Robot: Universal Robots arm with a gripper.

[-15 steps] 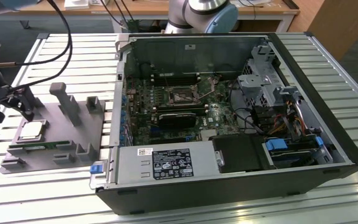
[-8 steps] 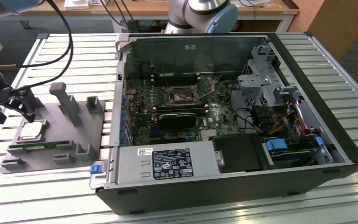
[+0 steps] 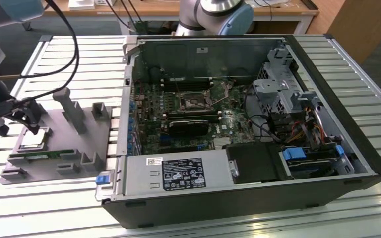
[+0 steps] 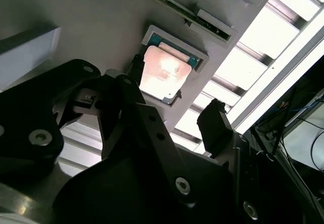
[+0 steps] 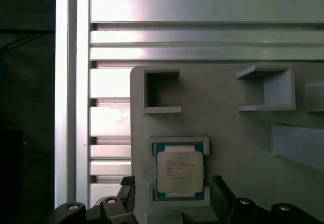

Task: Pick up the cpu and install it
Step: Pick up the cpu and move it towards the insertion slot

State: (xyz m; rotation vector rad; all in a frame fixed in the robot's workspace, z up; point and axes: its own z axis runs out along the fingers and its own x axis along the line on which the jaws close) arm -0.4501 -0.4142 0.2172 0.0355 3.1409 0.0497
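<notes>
The cpu (image 3: 31,144), a small square chip with a silvery top plate, lies flat in its recess on the grey holder tray (image 3: 53,130) at the exterior view's left. In both wrist views the cpu (image 5: 179,171) (image 4: 164,72) shows between the two black fingers. My gripper (image 3: 30,120) hangs just above it, open, with one finger on either side and nothing held (image 5: 174,192) (image 4: 175,95). The open socket (image 3: 194,102) sits on the motherboard inside the computer case (image 3: 243,198).
A long green memory stick (image 3: 41,155) lies on the tray just in front of the cpu. Grey upright posts (image 3: 71,111) rise from the tray near the gripper. The case's metal wall (image 3: 125,99) stands between tray and motherboard. Slatted aluminium table (image 3: 58,208) all around.
</notes>
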